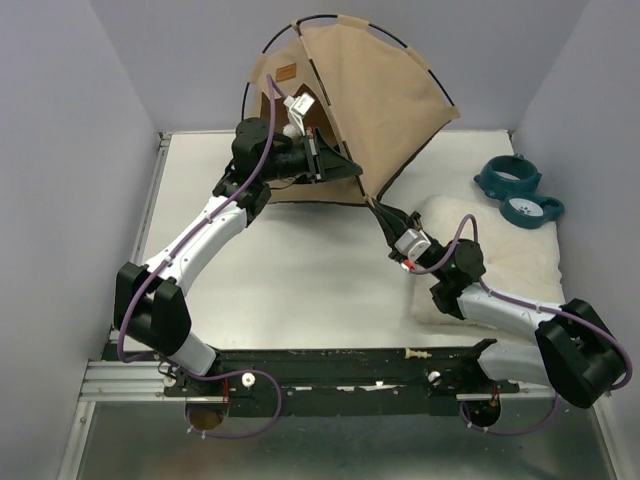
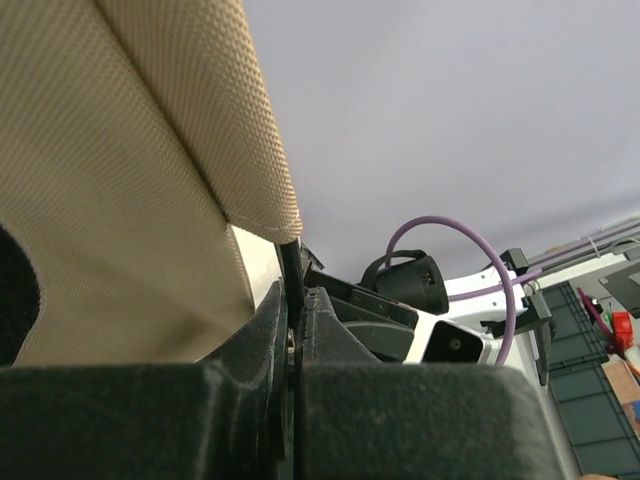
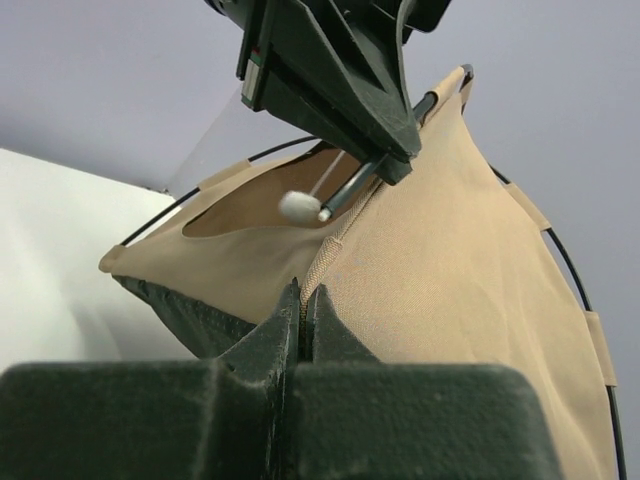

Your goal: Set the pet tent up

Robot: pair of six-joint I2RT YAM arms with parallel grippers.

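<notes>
The pet tent (image 1: 375,90) of tan fabric stands half raised at the back of the table, with its brown label (image 1: 286,71) near the top and thin black poles (image 1: 425,63) arching over it. My left gripper (image 1: 335,160) is at the tent's front left and is shut on a thin black pole (image 2: 291,265) beside the tan fabric (image 2: 120,180). My right gripper (image 1: 382,210) is shut on the tent's front corner seam (image 3: 345,235). In the right wrist view the left gripper (image 3: 330,80) holds the pole above the doorway, where a small white pom-pom (image 3: 298,207) hangs.
A white fluffy cushion (image 1: 520,255) lies at the right, under my right arm. A teal bowl stand (image 1: 518,190) sits behind it. The white table (image 1: 300,270) is closed in by grey walls at the left, right and back.
</notes>
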